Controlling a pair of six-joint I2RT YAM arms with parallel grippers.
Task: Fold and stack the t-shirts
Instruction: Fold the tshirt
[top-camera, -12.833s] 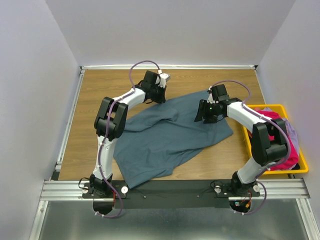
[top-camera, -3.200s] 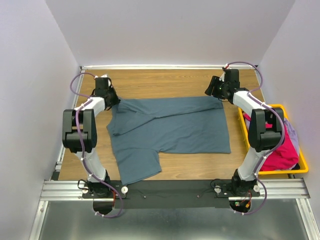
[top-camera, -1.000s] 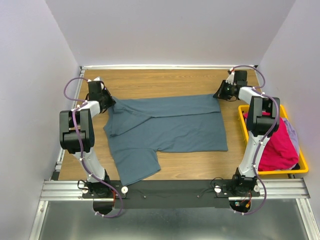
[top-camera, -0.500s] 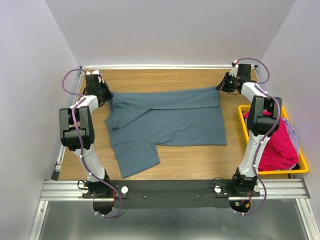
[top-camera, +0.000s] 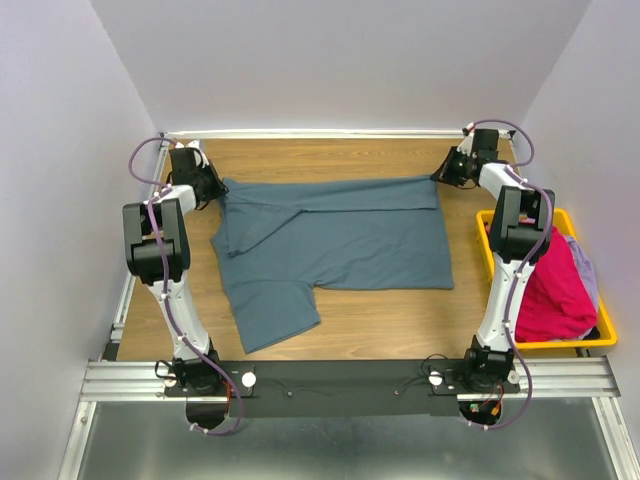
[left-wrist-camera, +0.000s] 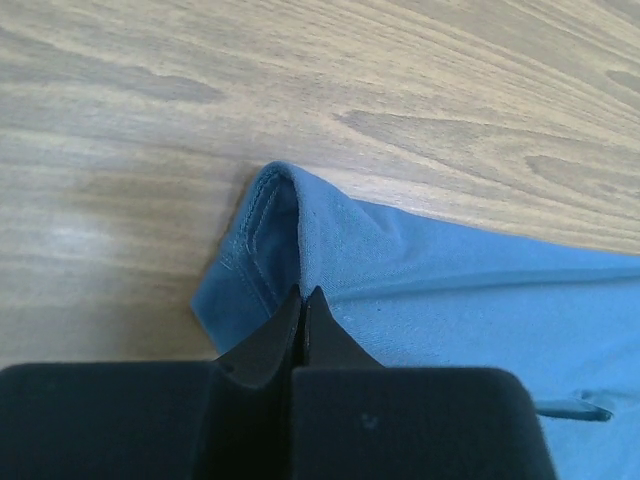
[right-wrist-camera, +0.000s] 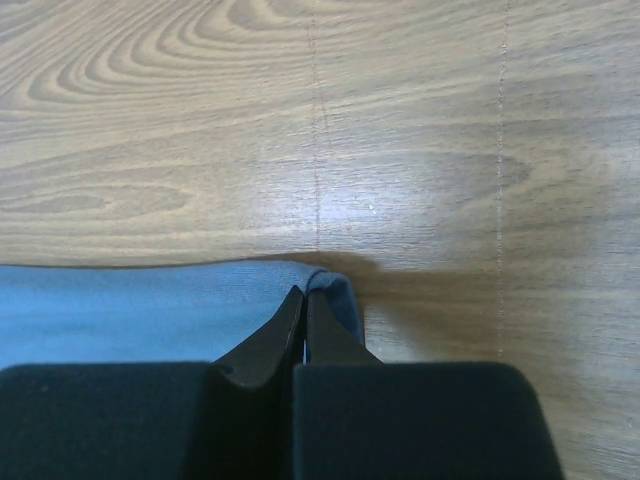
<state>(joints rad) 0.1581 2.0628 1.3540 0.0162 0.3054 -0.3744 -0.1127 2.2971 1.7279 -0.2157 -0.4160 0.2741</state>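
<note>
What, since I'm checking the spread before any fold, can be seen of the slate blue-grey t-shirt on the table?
The slate blue-grey t-shirt is plain soft cloth with a stitched hem, lying spread across the wooden table. Its far edge runs nearly straight between the left gripper and the right gripper, each shut on a far corner. A strip along that edge is doubled over, the left side is creased, and one flap reaches toward the near edge.

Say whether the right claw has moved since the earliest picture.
Yes: the right claw moved rightward into the far right corner of the table.
</note>
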